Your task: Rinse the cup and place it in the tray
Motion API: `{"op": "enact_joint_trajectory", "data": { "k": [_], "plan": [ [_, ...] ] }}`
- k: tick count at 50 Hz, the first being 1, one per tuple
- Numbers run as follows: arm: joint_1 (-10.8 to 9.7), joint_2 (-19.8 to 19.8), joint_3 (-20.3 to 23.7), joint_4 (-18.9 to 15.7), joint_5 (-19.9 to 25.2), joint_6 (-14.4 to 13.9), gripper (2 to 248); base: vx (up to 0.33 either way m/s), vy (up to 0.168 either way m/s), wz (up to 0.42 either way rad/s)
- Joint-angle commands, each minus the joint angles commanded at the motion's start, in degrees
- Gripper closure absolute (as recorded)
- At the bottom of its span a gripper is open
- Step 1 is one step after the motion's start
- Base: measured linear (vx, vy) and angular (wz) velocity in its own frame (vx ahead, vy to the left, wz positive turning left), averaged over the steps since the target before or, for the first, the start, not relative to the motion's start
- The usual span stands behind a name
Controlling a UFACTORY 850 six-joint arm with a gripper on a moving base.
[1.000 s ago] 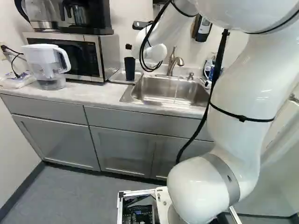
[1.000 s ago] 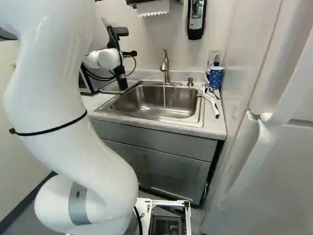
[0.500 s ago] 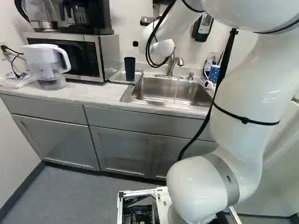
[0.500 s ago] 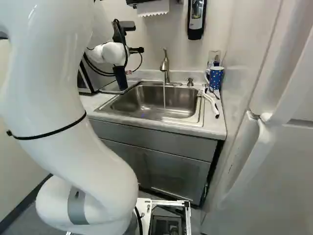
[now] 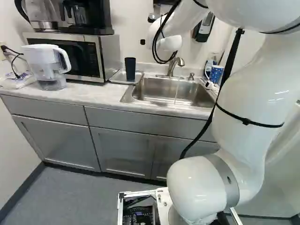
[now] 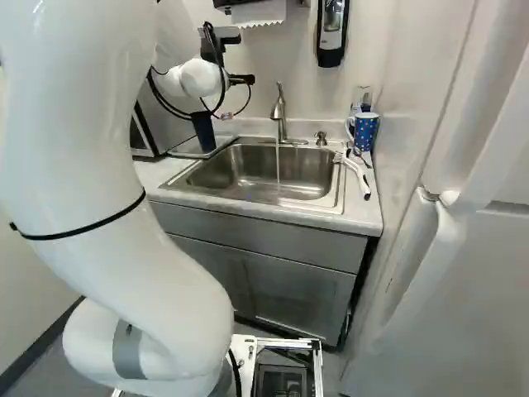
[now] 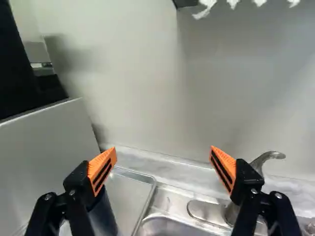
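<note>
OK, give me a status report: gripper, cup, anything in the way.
Gripper open, empty. Dark cup upright on the tray. Faucet running, possible obstacle near the gripper.

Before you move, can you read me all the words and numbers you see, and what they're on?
I can't read any.
Wall dispenser: label too small.
Microwave: any panel marks are too small.
Dark cup: no writing that I can see.
Blue mug: just white dots.
</note>
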Motion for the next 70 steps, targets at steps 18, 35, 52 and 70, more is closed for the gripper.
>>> {"op": "enact_joint_trajectory", "data": {
  "k": [18, 35, 52, 70],
  "plan": [
    [-2.7, -1.7, -4.0, 0.0, -1.9, 0.0, 3, 0.0, 0.0, 0.0],
    [-4.9, -4.4, -8.9, 0.0, -4.9, 0.0, 3, 0.0, 0.0, 0.0],
    [-6.9, -5.5, -11.0, 0.0, -8.3, 0.0, 3, 0.0, 0.0, 0.0],
    [-7.1, -5.8, -11.3, 0.0, -11.2, 0.0, 3, 0.0, 0.0, 0.0]
  ]
}}
